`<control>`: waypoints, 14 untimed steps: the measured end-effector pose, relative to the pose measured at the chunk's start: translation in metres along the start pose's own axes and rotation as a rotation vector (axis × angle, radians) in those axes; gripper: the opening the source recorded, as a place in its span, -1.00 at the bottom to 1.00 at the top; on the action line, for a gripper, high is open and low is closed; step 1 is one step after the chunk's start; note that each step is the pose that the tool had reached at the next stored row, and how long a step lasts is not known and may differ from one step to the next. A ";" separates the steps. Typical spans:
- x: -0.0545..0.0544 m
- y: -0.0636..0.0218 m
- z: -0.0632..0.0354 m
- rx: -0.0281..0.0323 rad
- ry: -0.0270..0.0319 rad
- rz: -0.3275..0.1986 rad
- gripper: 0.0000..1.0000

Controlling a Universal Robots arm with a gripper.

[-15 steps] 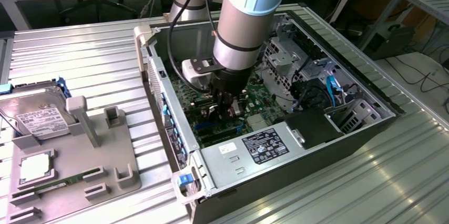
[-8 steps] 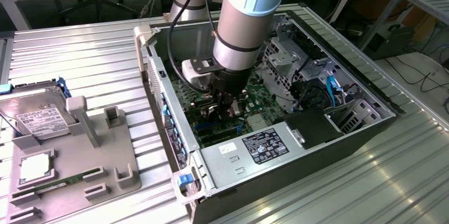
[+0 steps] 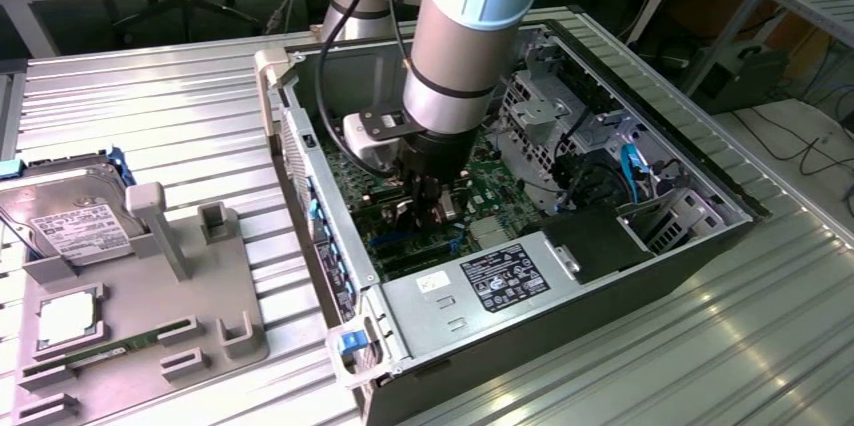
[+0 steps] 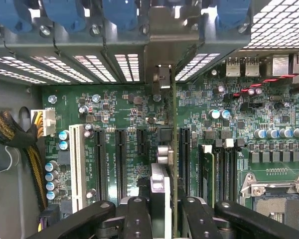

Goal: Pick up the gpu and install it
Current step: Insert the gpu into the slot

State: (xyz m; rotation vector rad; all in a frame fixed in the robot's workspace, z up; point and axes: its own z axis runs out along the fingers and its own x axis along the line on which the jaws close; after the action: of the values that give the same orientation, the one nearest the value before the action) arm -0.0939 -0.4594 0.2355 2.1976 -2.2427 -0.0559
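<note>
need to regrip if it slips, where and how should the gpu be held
By its upper edge, from above: the gpu stands on edge over the motherboard slots, thin faces outward, so the hand pinches both flat faces, as it does here.

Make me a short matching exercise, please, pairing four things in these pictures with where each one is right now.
Things:
1. gpu
2. hard drive
3. memory stick
4. gripper

Places:
A. lying in the grey tray's near slot
B. inside the open computer case, above the motherboard
C. edge-on between the gripper's fingers, over the expansion slots
D. at the tray's far end, white label up

Pairs: 1-C, 2-D, 3-A, 4-B
</note>
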 end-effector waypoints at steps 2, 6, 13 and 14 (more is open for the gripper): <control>0.000 0.0003 -0.0009 0.0001 0.0001 0.000 -0.44; 0.000 0.0006 -0.0012 0.0003 0.0001 0.000 -0.44; -0.001 0.0006 -0.0011 0.0003 0.0001 0.000 -0.44; -0.001 0.0006 -0.0009 0.0002 0.0002 0.000 -0.44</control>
State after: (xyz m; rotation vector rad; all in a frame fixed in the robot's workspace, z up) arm -0.0944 -0.4586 0.2365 2.1979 -2.2424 -0.0555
